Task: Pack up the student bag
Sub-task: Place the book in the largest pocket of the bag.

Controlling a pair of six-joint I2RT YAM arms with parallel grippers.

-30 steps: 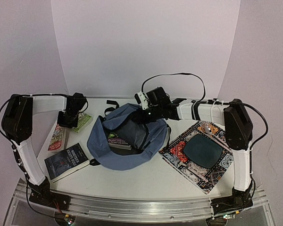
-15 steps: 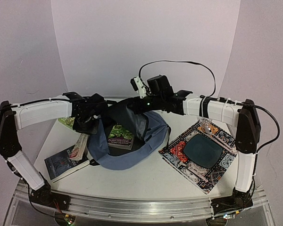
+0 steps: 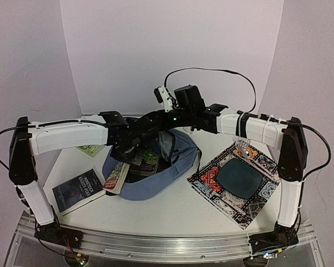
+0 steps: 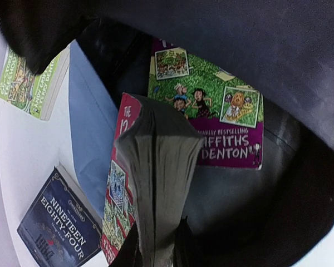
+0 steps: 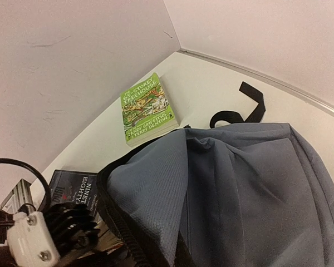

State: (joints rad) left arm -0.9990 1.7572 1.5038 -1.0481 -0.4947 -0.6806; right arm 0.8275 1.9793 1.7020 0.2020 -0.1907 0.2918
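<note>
A: Centre of the top view: bag (image 3: pixel 150 188) lies on the table (image 3: pixel 172 217). Why is its flap up in the air?
B: Right gripper (image 3: pixel 156 121) is pressed together on the upper rim and lifts it, so the mouth gapes. Reads as a prop for loading.
A: Left one?
B: Left gripper (image 4: pixel 156 253) pinches the red book (image 4: pixel 156 167) by its page block, hanging at the lower left lip of the mouth. Probably lining up to slide it in.
A: Anything inside?
B: One purple-green book (image 4: pixel 211 111), lying flat.
A: Outside?
B: Dark blue book (image 3: pixel 78 190) lower left, green book (image 3: pixel 92 150) upper left. Mat (image 3: pixel 236 181) sits right of the bag, apart.
</note>
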